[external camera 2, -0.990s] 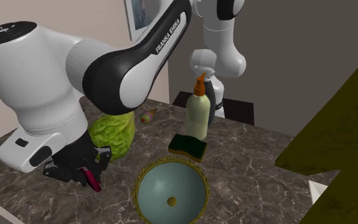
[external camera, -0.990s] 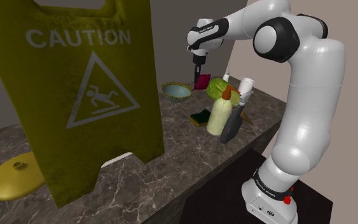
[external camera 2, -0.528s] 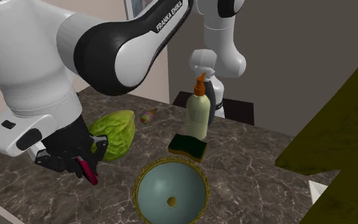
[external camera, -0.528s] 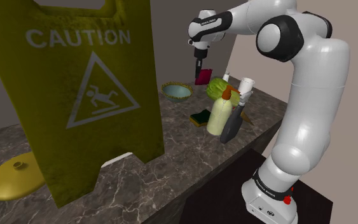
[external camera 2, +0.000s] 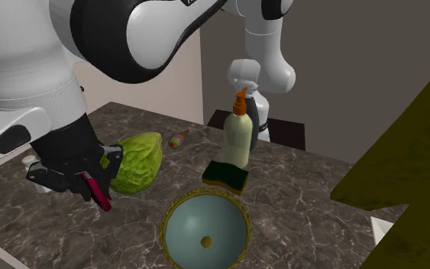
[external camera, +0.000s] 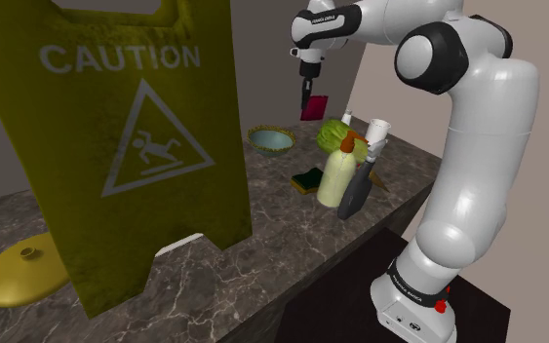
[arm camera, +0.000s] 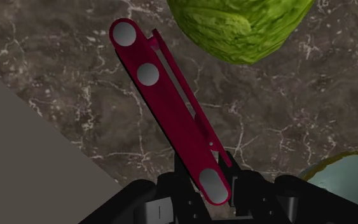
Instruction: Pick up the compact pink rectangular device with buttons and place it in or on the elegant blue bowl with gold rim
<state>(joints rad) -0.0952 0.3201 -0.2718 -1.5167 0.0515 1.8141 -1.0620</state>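
My black gripper [external camera: 307, 95] hangs high above the far end of the marble counter, shut on a dark pink flat device [external camera: 312, 107] with round grey buttons. In the wrist view the device [arm camera: 171, 121] juts out slantwise from between my fingers [arm camera: 184, 179]. The blue bowl with a gold rim [external camera: 271, 138] stands on the counter below, toward the shoulder view's left of the gripper. In the second exterior view the gripper [external camera 2: 91, 183] and device [external camera 2: 101, 196] hover to the left of the bowl [external camera 2: 205, 229], clear of it. The bowl's edge [arm camera: 343, 175] shows beside my fingers.
A green cabbage [external camera 2: 137, 162] lies close by the gripper. A green-and-yellow sponge [external camera 2: 226, 175] and a pale bottle with an orange nozzle [external camera 2: 237, 134] stand beyond the bowl. A tall yellow caution sign [external camera: 116, 146] and a yellow lid [external camera: 23, 268] occupy the counter's near part.
The gripper has risen steadily with the pink device clasped in it, lifting well clear of the counter beside the cabbage. Nothing else has moved.
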